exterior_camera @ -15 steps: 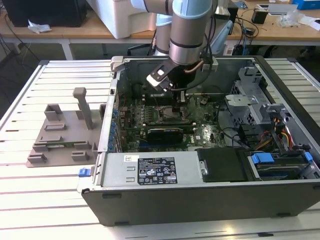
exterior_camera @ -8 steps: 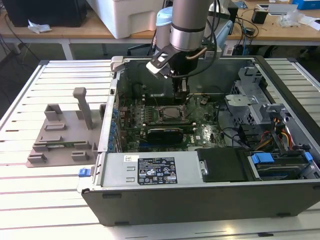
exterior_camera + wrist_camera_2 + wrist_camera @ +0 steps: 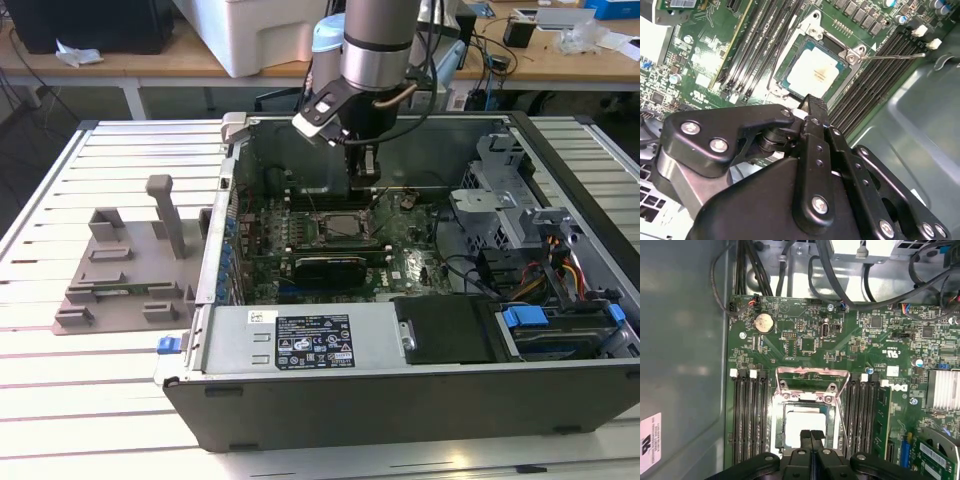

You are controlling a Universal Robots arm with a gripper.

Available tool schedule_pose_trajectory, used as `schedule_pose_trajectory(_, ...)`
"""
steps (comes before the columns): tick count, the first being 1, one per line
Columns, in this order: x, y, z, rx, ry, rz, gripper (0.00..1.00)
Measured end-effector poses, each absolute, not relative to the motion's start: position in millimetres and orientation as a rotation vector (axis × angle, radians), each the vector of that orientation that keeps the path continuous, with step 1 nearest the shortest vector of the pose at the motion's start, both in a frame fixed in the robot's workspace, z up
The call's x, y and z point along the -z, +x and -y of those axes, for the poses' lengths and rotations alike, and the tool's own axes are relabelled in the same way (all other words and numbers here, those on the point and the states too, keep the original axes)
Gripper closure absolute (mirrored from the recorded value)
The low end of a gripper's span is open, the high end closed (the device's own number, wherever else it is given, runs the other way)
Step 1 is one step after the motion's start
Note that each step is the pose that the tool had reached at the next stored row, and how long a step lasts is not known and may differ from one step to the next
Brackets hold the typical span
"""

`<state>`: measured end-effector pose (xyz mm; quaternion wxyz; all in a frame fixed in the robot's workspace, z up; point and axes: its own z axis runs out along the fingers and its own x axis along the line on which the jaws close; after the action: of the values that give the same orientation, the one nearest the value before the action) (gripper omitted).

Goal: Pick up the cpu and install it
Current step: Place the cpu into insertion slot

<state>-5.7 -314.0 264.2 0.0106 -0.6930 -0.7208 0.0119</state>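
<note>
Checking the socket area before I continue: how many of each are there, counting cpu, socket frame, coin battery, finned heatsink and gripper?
cpu: 1
socket frame: 1
coin battery: 1
finned heatsink: 1
gripper: 1
Total: 5

- cpu (image 3: 812, 70) lies flat in the socket (image 3: 809, 24), silver top up, thin green edge showing
- black gripper (image 3: 813, 104) tip overlaps the cpu's near edge; contact unclear
- black memory slots (image 3: 760, 40) flank the socket on the green motherboard (image 3: 700, 60)
- thin metal lever (image 3: 892, 56) sticks out over the far slots
- grey case wall (image 3: 920, 120) beside the board
</note>
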Motion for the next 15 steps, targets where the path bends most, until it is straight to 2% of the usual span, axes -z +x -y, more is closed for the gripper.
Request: schedule_pose_trajectory(15, -290, -6, 314, -0.037, -2.162, 2.249, 0.89)
